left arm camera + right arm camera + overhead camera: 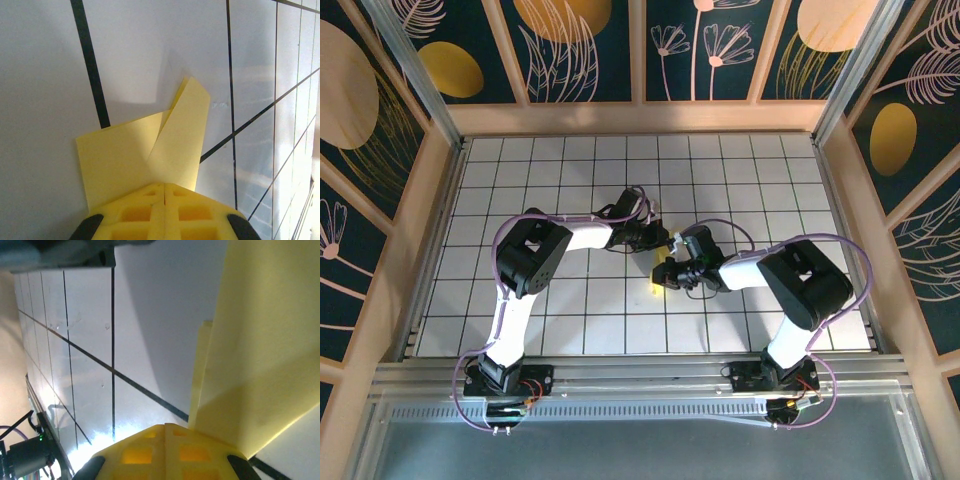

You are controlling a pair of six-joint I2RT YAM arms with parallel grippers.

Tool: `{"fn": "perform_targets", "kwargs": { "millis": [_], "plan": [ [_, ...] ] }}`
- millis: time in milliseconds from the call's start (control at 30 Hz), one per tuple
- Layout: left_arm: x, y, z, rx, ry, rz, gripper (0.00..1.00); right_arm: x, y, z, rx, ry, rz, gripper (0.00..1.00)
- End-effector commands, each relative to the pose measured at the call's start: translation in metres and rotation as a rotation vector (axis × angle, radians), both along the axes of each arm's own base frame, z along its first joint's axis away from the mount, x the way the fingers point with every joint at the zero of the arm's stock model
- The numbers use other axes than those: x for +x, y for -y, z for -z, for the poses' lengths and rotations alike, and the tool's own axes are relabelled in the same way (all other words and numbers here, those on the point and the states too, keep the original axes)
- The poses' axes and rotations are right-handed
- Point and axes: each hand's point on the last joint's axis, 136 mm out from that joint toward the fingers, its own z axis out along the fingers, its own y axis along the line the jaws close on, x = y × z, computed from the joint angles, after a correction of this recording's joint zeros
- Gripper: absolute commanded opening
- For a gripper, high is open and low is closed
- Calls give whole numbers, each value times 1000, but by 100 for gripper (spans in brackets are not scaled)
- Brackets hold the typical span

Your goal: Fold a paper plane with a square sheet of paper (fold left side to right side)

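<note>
White grid table (570, 330), floral walls (590, 50); square sheet of paper (150, 150) lay mid-table, partly folded, angled flaps overlapping; no dart yet; left gripper (164, 186), right gripper (164, 427) clenched at paper's edge, grasp unclear; remaining folds probably still due.

Free table (770, 170) around folded paper (662, 273)

Paper (660, 276) lay on the table (570, 160), just off centre toward 6 o'clock. Left gripper (665, 243) sat at the paper's 12 o'clock, right gripper (676, 272) at its 6 o'clock, both hard up against it.
</note>
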Motion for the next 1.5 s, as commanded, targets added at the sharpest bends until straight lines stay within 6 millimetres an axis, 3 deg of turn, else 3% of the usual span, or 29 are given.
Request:
{"fn": "perform_targets", "kwargs": {
  "millis": [0, 167, 667, 1067, 1467],
  "plan": [
    [-9, -42, 60, 206, -90, -72, 0, -11, 0, -8, 5, -19, -20, 0],
    [-8, -41, 57, 205, -86, -69, 0, -9, 2, -20, 25, -3, -20, 0],
    [-7, -41, 57, 204, -82, -72, 0, -26, -3, 15, -9, -126, -65, 0],
    [-6, -41, 58, 208, -85, -78, 0, -54, -1, 25, -63, -203, -113, 0],
    [-6, -41, 59, 206, -85, -77, 0, -67, 11, 41, -217, -233, -118, 0]
  ]
}}
